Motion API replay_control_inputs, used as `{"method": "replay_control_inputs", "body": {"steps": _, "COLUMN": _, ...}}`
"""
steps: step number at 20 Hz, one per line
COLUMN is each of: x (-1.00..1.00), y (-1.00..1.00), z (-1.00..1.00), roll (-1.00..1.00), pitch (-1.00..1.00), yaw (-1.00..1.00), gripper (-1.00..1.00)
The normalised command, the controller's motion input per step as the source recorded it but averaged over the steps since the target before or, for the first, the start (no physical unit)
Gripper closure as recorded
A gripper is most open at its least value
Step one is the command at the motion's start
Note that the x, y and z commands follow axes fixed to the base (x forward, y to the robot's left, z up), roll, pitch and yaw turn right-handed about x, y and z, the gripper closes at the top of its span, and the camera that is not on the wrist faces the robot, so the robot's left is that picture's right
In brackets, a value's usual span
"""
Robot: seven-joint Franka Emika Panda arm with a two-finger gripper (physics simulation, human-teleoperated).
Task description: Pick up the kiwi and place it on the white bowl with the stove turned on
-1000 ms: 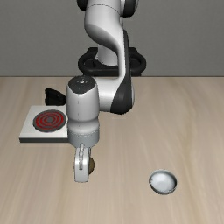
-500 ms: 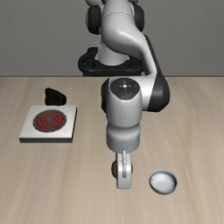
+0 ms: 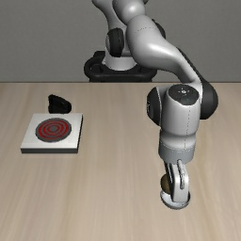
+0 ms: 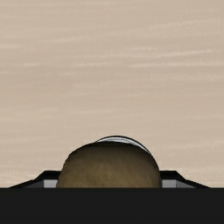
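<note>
The gripper [image 3: 172, 192] is squeezing the kiwi [image 4: 108, 166] tight. The kiwi is in its grip, right above the white bowl [image 4: 122, 138].

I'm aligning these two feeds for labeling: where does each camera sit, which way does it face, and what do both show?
Exterior view: above and in front, facing the base across the table; the arm and end effector show.
Wrist view: on the end effector, looking down past the held kiwi; fingertips flank it.
Shared: the kiwi over the white bowl.
</note>
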Motion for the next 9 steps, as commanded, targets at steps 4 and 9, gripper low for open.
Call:
{"method": "replay_control_inputs", "body": {"steps": 4, "x": 0.00, "y": 0.00, "z": 0.00, "roll": 0.00, "pitch": 0.00, "yaw": 0.00, "gripper": -1.00}}
{"method": "replay_control_inputs", "body": {"steps": 9, "x": 0.00, "y": 0.00, "z": 0.00, "roll": 0.00, "pitch": 0.00, "yaw": 0.00, "gripper": -1.00}}
